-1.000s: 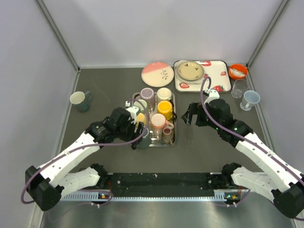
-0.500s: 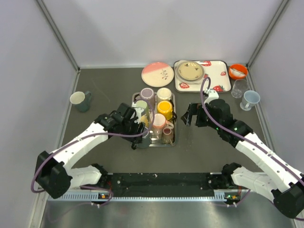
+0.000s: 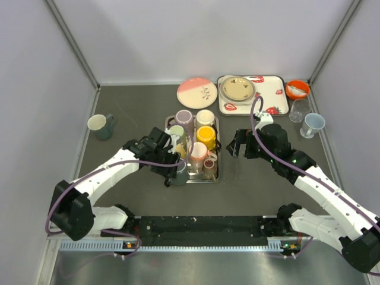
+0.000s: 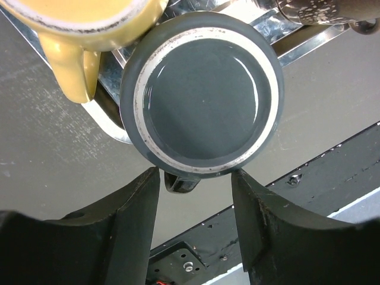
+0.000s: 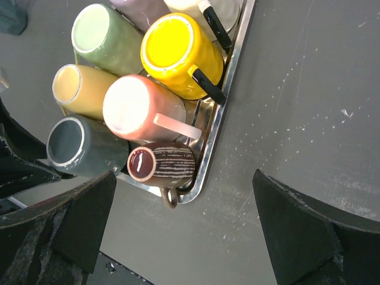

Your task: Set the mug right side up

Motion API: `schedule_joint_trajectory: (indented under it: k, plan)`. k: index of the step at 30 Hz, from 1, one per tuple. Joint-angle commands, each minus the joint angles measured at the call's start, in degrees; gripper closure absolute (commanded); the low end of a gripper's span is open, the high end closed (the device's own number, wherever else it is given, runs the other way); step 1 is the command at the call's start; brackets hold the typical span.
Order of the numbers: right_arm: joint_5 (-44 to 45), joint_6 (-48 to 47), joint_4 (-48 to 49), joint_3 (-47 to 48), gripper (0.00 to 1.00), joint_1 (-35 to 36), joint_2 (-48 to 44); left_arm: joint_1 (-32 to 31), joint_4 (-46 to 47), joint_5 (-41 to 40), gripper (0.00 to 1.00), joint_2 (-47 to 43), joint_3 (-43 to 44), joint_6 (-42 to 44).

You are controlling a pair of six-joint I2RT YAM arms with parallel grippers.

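A metal tray (image 3: 217, 161) holds several mugs. The grey mug (image 3: 180, 176) stands upside down at its front left corner, base up. In the left wrist view its base (image 4: 202, 107) fills the middle, with its handle (image 4: 178, 183) toward me. My left gripper (image 3: 171, 165) is open just above that mug, and in its own view (image 4: 195, 176) the fingers straddle the near rim. My right gripper (image 3: 236, 143) is open and empty over the table to the right of the tray. Its view shows the grey mug (image 5: 74, 148) and a brown striped mug (image 5: 161, 163).
The tray also holds yellow (image 5: 178, 53), pink (image 5: 142, 110), tan (image 5: 83, 89) and green (image 5: 107, 38) mugs. A green mug (image 3: 101, 126) stands far left. A pink plate (image 3: 196, 92), a strawberry tray (image 3: 267, 101), an orange bowl (image 3: 297, 89), a glass (image 3: 300, 110) and a blue cup (image 3: 313, 124) are at the back.
My left gripper has moved down, over the grey mug, and the arm's elbow has swung left. The right arm has not moved.
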Motion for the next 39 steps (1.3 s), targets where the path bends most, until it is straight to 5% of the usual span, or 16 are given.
schedule_joint_trajectory:
  k: [1, 13, 27, 39]
  plan:
    - [-0.32, 0.51, 1.31, 0.24, 0.01, 0.1, -0.1, 0.34, 1.03, 1.07, 0.44, 2.51, 1.89, 0.63]
    - [-0.32, 0.59, 1.4, -0.64, 0.01, 0.1, -0.19, 0.34, 2.35, 5.65, 0.65, 3.4, 1.1, 0.54]
    - [-0.23, 1.39, 1.66, -1.96, 0.01, 0.1, -0.63, 0.16, 3.22, 3.81, 0.59, 4.02, -1.1, -0.6]
    - [-0.32, 1.65, 1.75, -2.66, 0.01, 0.1, -0.72, -1.94, 2.43, -1.11, 0.71, 5.42, -0.75, -1.57]
